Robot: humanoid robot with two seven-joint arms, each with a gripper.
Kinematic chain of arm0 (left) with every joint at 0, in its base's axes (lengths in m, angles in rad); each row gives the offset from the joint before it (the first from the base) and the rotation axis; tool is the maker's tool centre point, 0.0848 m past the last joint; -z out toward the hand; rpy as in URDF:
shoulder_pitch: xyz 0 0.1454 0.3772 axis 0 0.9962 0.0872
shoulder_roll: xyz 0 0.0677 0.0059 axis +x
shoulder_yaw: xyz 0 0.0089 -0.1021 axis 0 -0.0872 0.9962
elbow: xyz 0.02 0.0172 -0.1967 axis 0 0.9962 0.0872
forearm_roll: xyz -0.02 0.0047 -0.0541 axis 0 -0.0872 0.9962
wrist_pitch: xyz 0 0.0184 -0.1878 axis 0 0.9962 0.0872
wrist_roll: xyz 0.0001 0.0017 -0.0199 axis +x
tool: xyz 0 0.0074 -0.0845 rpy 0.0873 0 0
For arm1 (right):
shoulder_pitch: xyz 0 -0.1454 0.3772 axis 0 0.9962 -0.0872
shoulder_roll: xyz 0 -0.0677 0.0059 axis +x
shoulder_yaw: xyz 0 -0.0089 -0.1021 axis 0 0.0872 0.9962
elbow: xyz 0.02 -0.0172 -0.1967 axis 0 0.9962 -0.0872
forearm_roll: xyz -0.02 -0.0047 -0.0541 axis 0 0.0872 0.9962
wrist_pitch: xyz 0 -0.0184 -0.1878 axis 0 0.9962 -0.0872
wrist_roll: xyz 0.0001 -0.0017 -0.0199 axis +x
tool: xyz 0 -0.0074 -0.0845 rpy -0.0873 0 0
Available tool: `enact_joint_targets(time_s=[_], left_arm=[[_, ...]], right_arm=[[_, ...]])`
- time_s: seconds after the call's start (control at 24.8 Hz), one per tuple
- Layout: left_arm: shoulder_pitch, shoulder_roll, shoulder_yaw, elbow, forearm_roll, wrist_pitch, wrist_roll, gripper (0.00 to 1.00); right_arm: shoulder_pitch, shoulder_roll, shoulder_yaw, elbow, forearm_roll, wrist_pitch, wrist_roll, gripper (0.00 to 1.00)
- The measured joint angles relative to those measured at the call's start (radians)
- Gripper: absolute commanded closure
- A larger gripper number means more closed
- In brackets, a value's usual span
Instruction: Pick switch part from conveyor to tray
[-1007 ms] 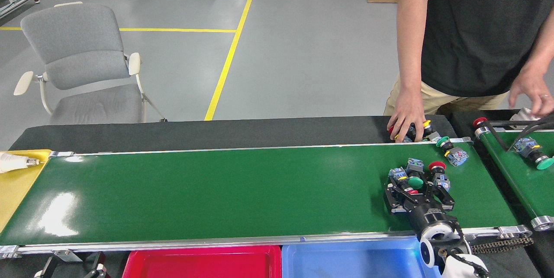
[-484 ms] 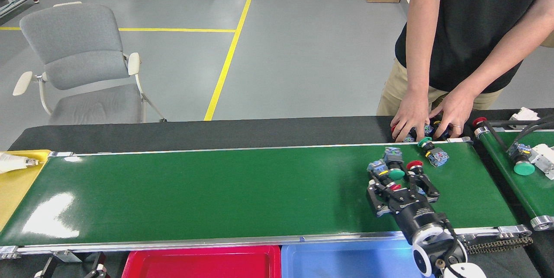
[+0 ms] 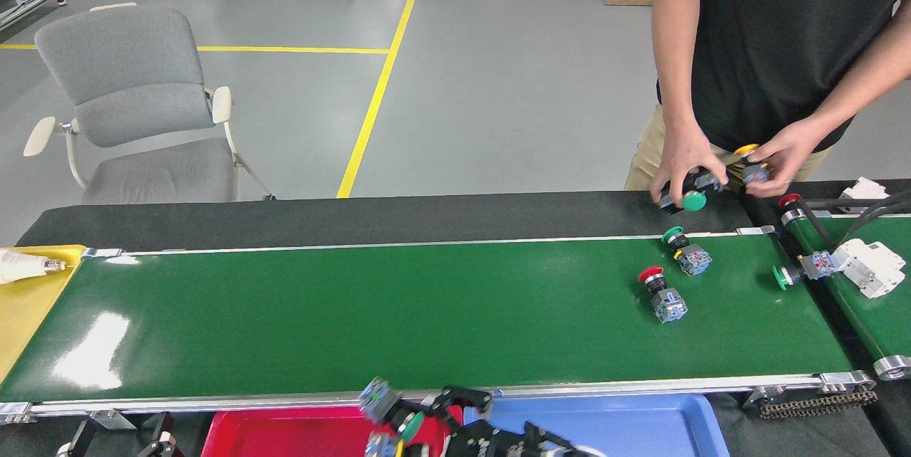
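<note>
1. Your right gripper [image 3: 416,418] has left the far right of the conveyor [image 3: 356,314], where it sat half a second ago, and now hangs at the bottom edge of the view over the seam between the red tray [image 3: 285,436] and the blue tray [image 3: 626,425].
2. Its fingers are clamped on a green-capped switch part [image 3: 411,423], lifted clear of the belt; a blue contact block [image 3: 375,398] juts out up-left of the gripper, and I cannot tell whether it belongs to the same part.
3. The cluster of parts that lay in front of the gripper earlier is thinned: a red-capped switch part [image 3: 660,293] and another green-capped one [image 3: 683,250] lie apart on the belt's right portion.
4. The person's hands, which were pressed on the black surface [image 3: 320,218] behind the belt, are now raised; one hand [image 3: 680,165] holds a green-capped part, the other hand [image 3: 776,161] a yellow-capped one.
5. On the short side belt [image 3: 872,314] at right, a green-capped part with a white block [image 3: 865,268] now lies nearer the main conveyor.
6. Your left gripper is at the bottom left edge of the view.
</note>
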Motion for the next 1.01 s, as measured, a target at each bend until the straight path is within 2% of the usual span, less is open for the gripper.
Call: enact_joint_targets(time_s=[0.08, 0.16, 0.24, 0.4, 0.52, 0.6, 0.77, 1.01], left_arm=[[0.001, 0.003, 0.000, 0.001, 0.000, 0.000, 0.000, 0.00], [0.006, 0.010, 0.000, 0.001, 0.000, 0.000, 0.000, 0.00], [0.015, 0.011, 0.001, 0.002, 0.000, 0.000, 0.000, 0.00], [0.019, 0.011, 0.003, 0.002, 0.000, 0.000, 0.000, 0.00], [0.023, 0.011, 0.003, 0.002, 0.000, 0.000, 0.000, 0.00], [0.023, 0.011, 0.003, 0.002, 0.001, 0.000, 0.000, 0.00], [0.023, 0.011, 0.001, 0.002, 0.001, 0.000, 0.000, 0.00], [0.020, 0.011, 0.001, 0.004, 0.001, 0.000, 0.000, 0.00]], right_arm=[[-0.002, 0.002, -0.007, -0.006, -0.005, -0.004, 0.000, 0.00], [0.007, 0.002, -0.069, -0.039, -0.025, -0.004, -0.001, 0.00], [0.061, 0.001, -0.215, -0.094, -0.046, 0.025, -0.001, 0.01], [0.289, 0.024, -0.606, -0.234, -0.072, 0.176, -0.019, 0.02], [0.388, 0.038, -0.780, -0.243, -0.075, 0.304, -0.088, 0.02], [0.411, 0.037, -0.814, -0.243, -0.075, 0.401, -0.114, 0.02], [0.381, 0.037, -0.790, -0.242, -0.046, 0.504, -0.122, 0.02], [0.192, 0.037, -0.626, -0.141, 0.079, 0.534, -0.066, 0.01]])
